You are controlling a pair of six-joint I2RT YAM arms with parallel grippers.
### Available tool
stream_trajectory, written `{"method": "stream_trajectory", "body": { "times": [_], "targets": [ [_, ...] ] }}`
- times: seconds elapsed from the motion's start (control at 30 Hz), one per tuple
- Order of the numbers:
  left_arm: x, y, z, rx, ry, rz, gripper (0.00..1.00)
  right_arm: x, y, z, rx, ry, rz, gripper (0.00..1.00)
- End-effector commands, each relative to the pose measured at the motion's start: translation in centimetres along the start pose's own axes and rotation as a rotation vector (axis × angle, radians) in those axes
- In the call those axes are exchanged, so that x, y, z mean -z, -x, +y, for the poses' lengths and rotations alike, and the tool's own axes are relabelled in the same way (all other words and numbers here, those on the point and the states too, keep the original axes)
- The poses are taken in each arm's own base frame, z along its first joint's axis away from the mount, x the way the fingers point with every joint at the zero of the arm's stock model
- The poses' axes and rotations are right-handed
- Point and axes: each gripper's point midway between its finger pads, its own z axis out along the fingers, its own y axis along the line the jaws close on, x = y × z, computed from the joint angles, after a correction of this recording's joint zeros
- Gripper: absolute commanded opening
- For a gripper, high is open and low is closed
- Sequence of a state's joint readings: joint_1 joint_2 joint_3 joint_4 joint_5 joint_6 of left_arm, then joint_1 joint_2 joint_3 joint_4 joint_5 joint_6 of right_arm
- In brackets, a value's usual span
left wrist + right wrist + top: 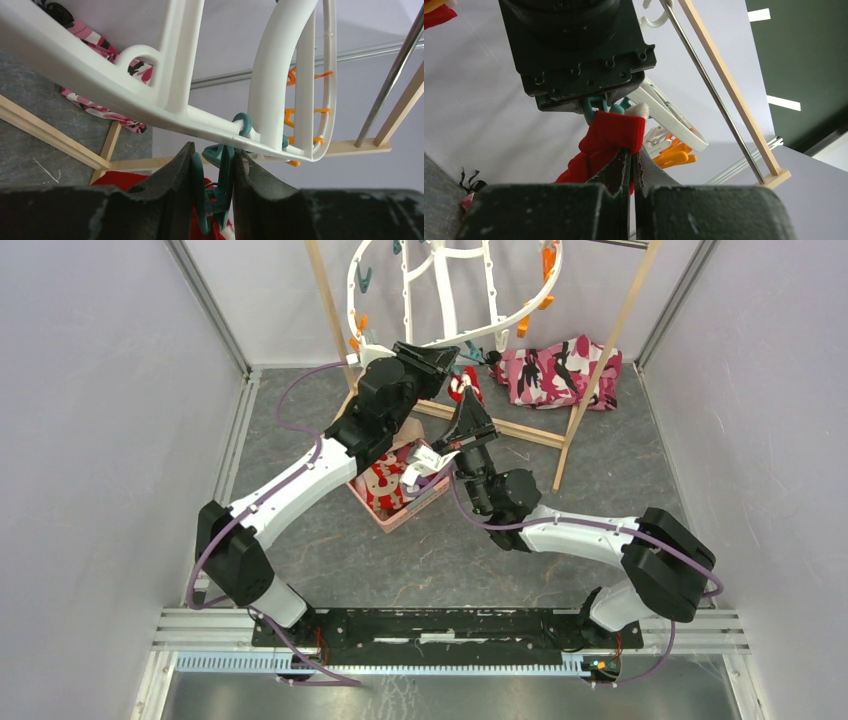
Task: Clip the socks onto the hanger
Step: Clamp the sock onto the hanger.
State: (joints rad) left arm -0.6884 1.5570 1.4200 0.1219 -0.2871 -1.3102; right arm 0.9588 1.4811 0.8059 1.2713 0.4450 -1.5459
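At the far side of the table, under the lower rim of the hanger (100, 75), the two arms meet for one clipping. The left gripper (214, 156) has its jaws partly closed on a teal peg (220, 175), one finger on each side of it, which I judge is a squeeze to open the peg's mouth. The right gripper (631, 156) has its jaws fully closed on a red sock (609, 135) with a white cuff, and holds it up just below this peg. The cuff is very close to the peg, but I cannot tell if it is already inside the mouth. As far as the pictures show, the task is at an early stage: one orange peg already holds a red sock, but the other pegs that I can see carry no sock, so the one in the right gripper seems to be among the first. What is left is to put the cuff in the peg, let the peg close, and then repeat with the others. Near the middle of the table stands a small pink basket (410, 515), and in it lie more socks (385, 485), mostly red and white, some hidden by the arms. A patterned cloth (560, 370) lies on the table at the far right, beside the wooden rack (605, 370).
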Motion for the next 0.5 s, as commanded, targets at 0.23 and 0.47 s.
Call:
{"method": "stream_trajectory", "body": {
  "times": [0.23, 0.47],
  "targets": [
    [-0.4, -1.5, 6.3, -0.087, 0.193, 0.046, 0.07, 0.6, 0.3, -0.5, -0.002, -0.01, -0.016, 0.0],
    [-0.4, -1.8, 6.6, -0.095, 0.198, 0.058, 0.07, -0.4, 0.8, -0.5, 0.005, -0.023, -0.014, 0.0]
  ]
}}
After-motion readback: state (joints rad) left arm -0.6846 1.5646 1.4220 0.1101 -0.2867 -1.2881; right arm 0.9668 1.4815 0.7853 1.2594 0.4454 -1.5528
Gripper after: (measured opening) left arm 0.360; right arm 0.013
